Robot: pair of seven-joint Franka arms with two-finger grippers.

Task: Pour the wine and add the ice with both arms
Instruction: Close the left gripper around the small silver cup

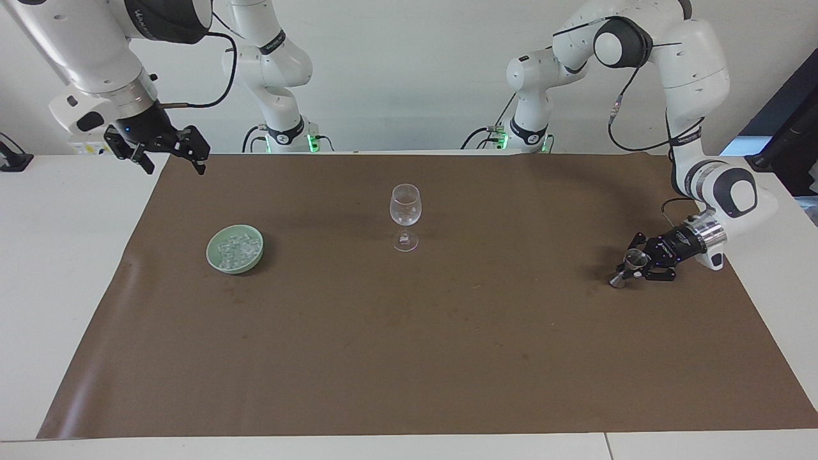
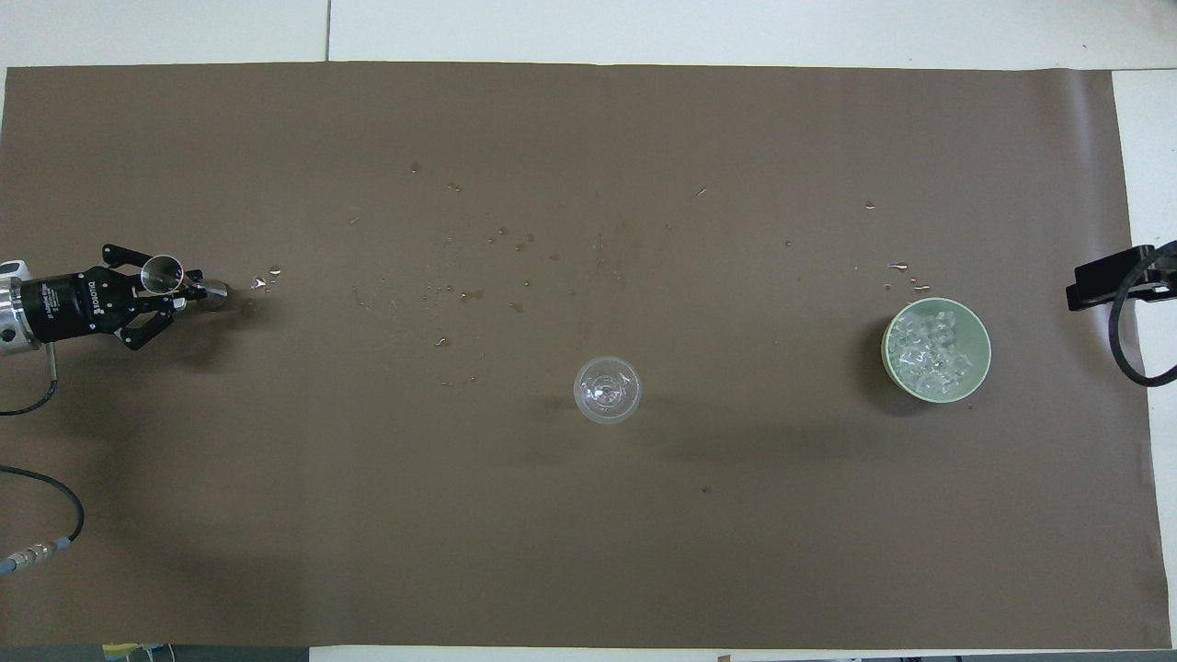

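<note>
Left hand (image 1: 634, 267) low at left arm's end of counter (image 1: 409, 358), fingers pinching small metal jigger (image 1: 629, 265). Right hand (image 1: 167, 150) waits raised, fingers spread. Ice (image 1: 234, 248) in green bowl (image 1: 220, 263); glass (image 1: 404, 216) mid-counter. Risk: thin jigger slips, spills during carry.

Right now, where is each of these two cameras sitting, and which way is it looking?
Facing view: high across the table, looking at the robots; both arms show in part, the left gripper low on the brown mat, closed on a small metal measuring cup, the right gripper raised and waiting at the mat's corner.
Overhead view: high above the robots' end, looking steeply down; only the left gripper shows clearly.
Shared: wine glass, green bowl of ice, cup, mat, half a turn apart.
</note>
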